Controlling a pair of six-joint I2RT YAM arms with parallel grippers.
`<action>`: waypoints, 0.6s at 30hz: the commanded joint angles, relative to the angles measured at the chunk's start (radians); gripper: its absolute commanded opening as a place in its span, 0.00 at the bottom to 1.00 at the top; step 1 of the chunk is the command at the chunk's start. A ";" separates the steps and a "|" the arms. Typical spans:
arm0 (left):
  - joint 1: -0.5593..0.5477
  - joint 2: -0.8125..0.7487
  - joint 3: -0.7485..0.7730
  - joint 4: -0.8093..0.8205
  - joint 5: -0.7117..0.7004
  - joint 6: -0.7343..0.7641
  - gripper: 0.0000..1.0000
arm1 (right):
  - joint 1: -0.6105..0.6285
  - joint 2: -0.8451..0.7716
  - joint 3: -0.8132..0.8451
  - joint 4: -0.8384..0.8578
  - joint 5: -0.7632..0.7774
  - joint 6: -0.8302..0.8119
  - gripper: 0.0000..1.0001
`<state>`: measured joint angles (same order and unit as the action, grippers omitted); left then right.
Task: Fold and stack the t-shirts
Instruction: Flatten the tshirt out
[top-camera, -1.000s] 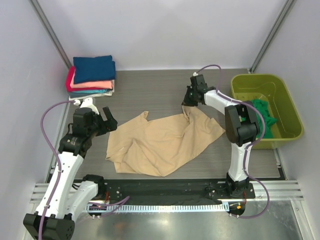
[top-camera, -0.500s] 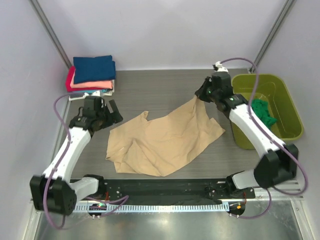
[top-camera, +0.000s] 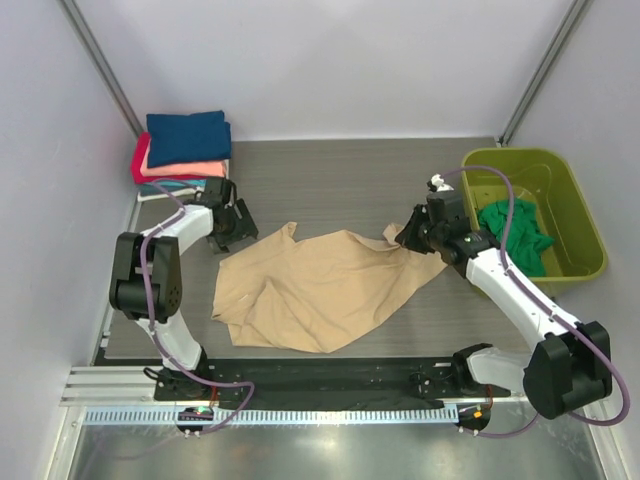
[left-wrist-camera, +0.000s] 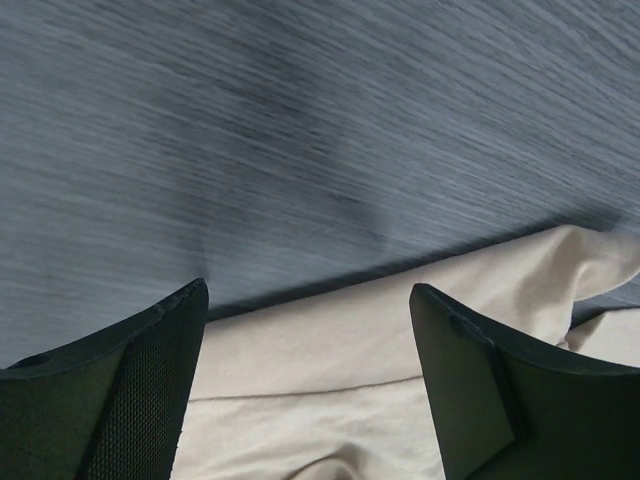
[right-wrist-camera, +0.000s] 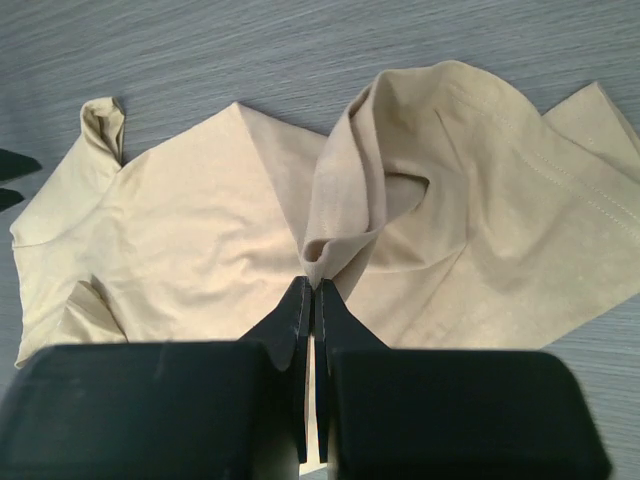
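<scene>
A tan t-shirt (top-camera: 320, 290) lies crumpled and spread on the table's middle. My right gripper (top-camera: 403, 238) is shut on a pinched fold of the tan t-shirt (right-wrist-camera: 320, 262) at its right edge, holding it well above the table. My left gripper (top-camera: 235, 228) is open and empty, low over the shirt's upper left corner; the wrist view shows the tan cloth (left-wrist-camera: 330, 380) between the spread fingers (left-wrist-camera: 470, 380). A folded stack of t-shirts (top-camera: 185, 152), navy on top with coral, red and teal below, sits at the back left. A green t-shirt (top-camera: 515, 232) lies bunched in the tub.
The lime-green tub (top-camera: 575, 262) stands at the right edge of the table. Grey walls and metal frame posts close in the back and sides. The black base rail runs along the near edge.
My right gripper came up and toward the near side with the shirt's edge. My left gripper moved forward and right to the shirt's upper left corner.
</scene>
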<state>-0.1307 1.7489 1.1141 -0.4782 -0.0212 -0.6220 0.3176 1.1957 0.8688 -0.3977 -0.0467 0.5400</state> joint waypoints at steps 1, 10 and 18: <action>-0.010 0.017 0.035 0.073 0.046 -0.010 0.82 | -0.002 -0.064 -0.005 0.036 -0.013 0.000 0.01; -0.089 -0.008 -0.140 0.211 0.061 -0.042 0.78 | -0.002 -0.036 -0.022 0.042 -0.018 -0.017 0.01; -0.121 0.060 -0.175 0.294 0.087 -0.048 0.60 | -0.002 -0.008 -0.022 0.043 -0.013 -0.029 0.01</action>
<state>-0.2352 1.7367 0.9844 -0.1951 0.0204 -0.6533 0.3176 1.1847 0.8413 -0.3889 -0.0547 0.5251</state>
